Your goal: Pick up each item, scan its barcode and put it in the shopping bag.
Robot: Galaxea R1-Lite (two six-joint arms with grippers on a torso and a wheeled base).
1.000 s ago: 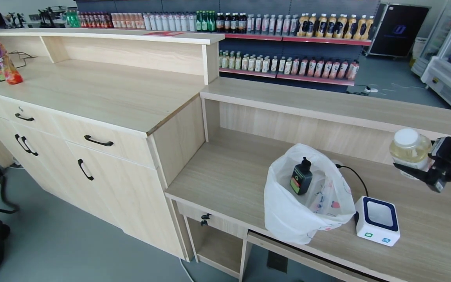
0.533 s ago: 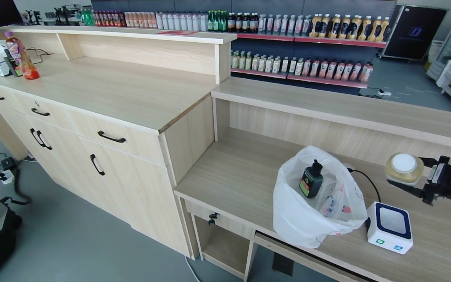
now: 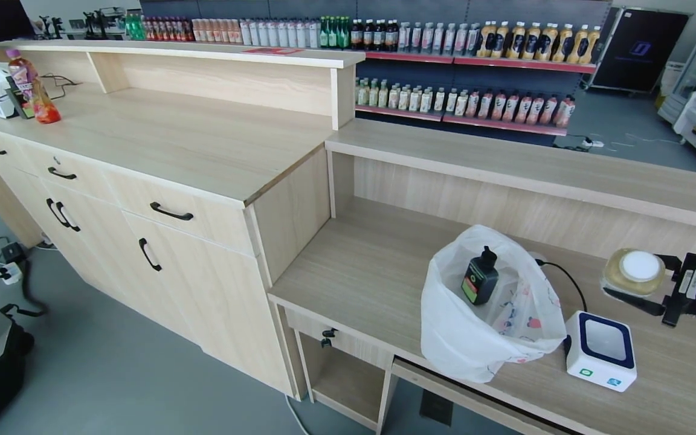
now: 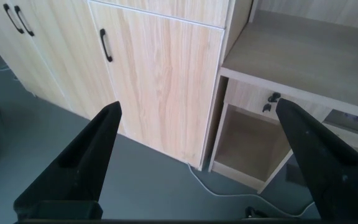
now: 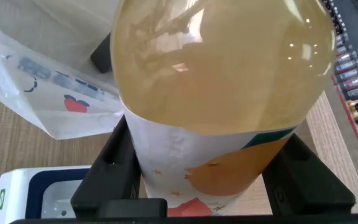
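shopping bag (image 3: 463,329) holds one dark bottle (image 3: 480,280); right jaws pinch one yellow bottle (image 3: 634,273), left jaws spread.

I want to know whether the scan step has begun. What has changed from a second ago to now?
The right end effector, shut on the yellow bottle throughout, has lowered it toward the counter, bringing it nearer the scanner. The head camera also swung a little at first. The shopping bag, the dark bottle inside it and the scanner stayed put.
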